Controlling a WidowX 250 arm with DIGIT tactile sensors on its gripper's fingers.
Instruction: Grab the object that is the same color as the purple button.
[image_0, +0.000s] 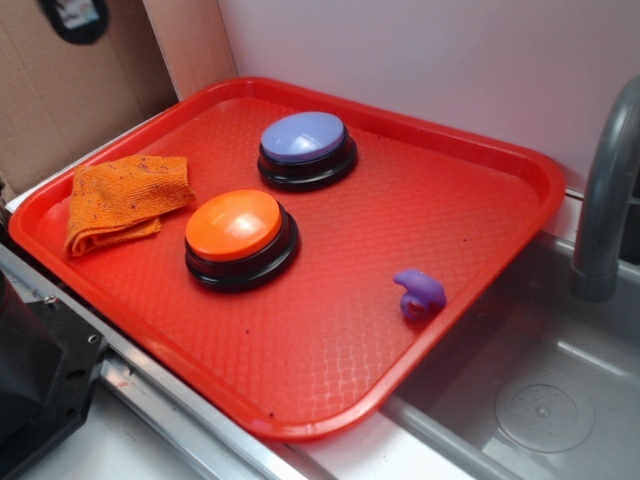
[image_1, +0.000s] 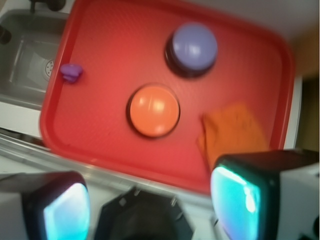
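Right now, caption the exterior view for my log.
Red tray holding purple button, orange button, orange cloth and small purple piece; gripper mostly out of frame.

No readable text, labels or numbers anywhere; the top-left sticker on the gripper is too blurred.

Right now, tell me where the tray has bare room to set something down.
The widest bare patch of the red tray runs from the purple button to the far right rim. The front strip below the orange button is free too. It is crowded around the orange cloth; the small purple piece sits near the sink-side rim.
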